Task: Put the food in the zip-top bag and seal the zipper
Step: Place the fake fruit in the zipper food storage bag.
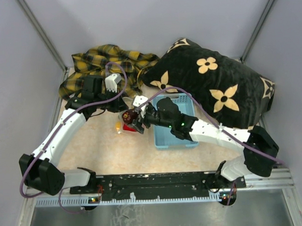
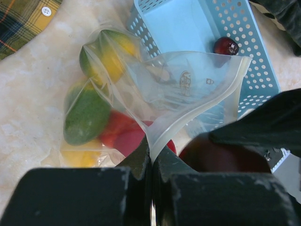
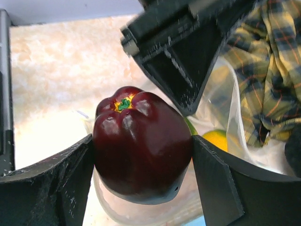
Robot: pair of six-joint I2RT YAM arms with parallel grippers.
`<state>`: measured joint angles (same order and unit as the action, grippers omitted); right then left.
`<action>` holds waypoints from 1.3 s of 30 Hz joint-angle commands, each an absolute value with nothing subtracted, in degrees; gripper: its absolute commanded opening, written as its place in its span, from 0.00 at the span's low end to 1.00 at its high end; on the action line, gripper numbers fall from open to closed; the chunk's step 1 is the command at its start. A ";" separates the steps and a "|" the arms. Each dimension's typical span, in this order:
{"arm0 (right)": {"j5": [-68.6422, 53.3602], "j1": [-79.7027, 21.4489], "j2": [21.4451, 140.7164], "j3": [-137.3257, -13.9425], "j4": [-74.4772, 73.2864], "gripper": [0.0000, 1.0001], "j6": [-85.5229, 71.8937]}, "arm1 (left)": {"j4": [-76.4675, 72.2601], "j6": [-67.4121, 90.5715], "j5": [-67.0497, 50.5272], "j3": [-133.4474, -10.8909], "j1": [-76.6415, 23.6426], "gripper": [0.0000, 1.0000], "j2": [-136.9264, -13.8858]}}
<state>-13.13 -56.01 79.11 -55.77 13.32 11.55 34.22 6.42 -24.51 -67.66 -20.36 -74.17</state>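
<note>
While left fingers [image 2: 138, 162] pinch zip-top bag [image 2: 188, 89] rim, right fingers [image 3: 51, 183] clasp maroon fruit [image 3: 141, 146] | basket [image 2: 254, 52] beside bag

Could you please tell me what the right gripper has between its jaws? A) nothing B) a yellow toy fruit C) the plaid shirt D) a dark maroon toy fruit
D: in the right wrist view, the right gripper clamps the dark maroon toy fruit, with a jaw pressed against each side.

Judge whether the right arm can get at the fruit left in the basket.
Probably not yet: the right gripper is shut on a maroon fruit, so its jaws are full. The small fruit in the basket lies uncovered and near, so reach itself looks fine.
</note>
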 commanded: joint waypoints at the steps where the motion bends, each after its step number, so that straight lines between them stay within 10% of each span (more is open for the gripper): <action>1: -7.53 -56.05 80.15 -54.04 22.35 0.55 14.30 | 32.15 6.26 -25.84 -67.59 -20.13 0.00 -72.54; 19: 18.08 -55.42 91.43 -67.89 6.77 0.72 9.14 | 32.14 5.36 -28.31 -67.67 -20.56 0.00 -71.97; 39: 3.88 -55.39 84.81 -70.18 -2.81 0.83 2.13 | 30.73 7.53 -29.41 -66.71 -20.65 0.00 -73.07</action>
